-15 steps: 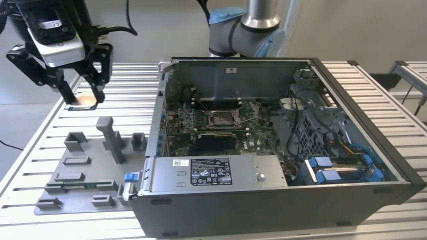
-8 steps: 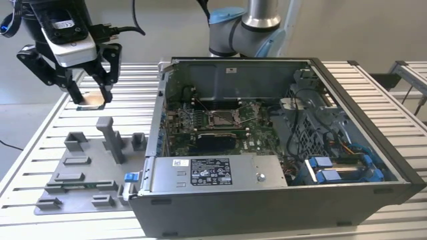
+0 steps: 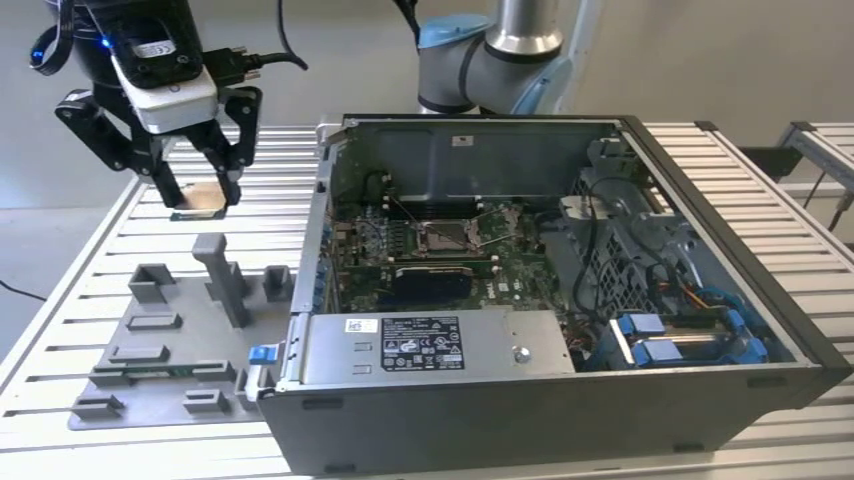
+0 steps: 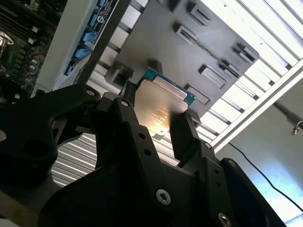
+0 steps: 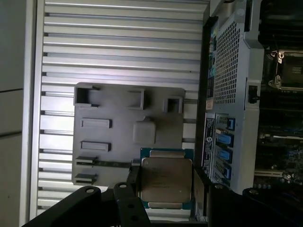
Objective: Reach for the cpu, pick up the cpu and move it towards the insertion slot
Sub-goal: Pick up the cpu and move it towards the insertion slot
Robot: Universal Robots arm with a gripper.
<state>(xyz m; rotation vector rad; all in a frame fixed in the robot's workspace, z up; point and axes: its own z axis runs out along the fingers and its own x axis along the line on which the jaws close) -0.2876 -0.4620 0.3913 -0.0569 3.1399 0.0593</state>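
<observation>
Seen from my remote station: the gripper [image 5: 166, 183] is clamped on the cpu [image 5: 165, 177], its two black fingers [image 4: 183, 137] pressing opposite edges of the chip and leaving the silvery lid bare between them. In the exterior view the chip [image 3: 200, 198] hangs flat and level in the gripper [image 3: 198, 195], clear of everything below.

I judge the part light, thin and stiff. Its smooth metal top is likely slippery, and its underside is delicate enough that an edge grip like this one is the safe hold; squeezing the faces or letting it tilt would risk a slip or damage.

Beneath it lies the grey fixture plate [image 3: 163, 352] with its raised blocks, resting on the slatted table [image 3: 80, 262]. No chip sits on the plate.

Farther off, towards the exterior view's right, stands the open computer case [image 3: 534, 405]. Inside it, on the green motherboard, the insertion slot [image 3: 441, 236] shows its metal frame, well apart from the held chip. The pick-up looks done; I judge that most of the carry to the socket remains.
</observation>
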